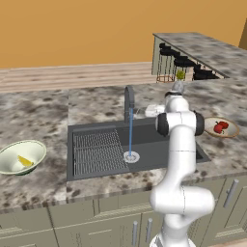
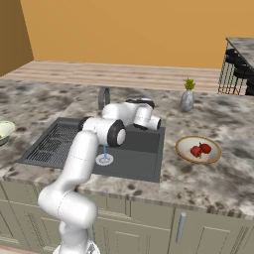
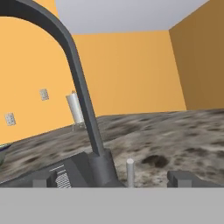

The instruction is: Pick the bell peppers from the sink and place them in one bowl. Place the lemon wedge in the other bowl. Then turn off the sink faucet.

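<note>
Glossy white arm [image 1: 182, 159] w/ dark joints

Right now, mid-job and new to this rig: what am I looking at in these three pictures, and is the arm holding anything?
The white arm is a robot on a driving base in a rendered kitchen. Two pictures come from cameras behind it, left and right, looking over the sink. The third rides on the hand, looking along the gripper, whose jaws stand open and empty just in front of the faucet and its small handle. Water is running to the drain. Both bell peppers lie in the tan bowl. The lemon wedge lies in the green bowl. Only the faucet remains.
</note>
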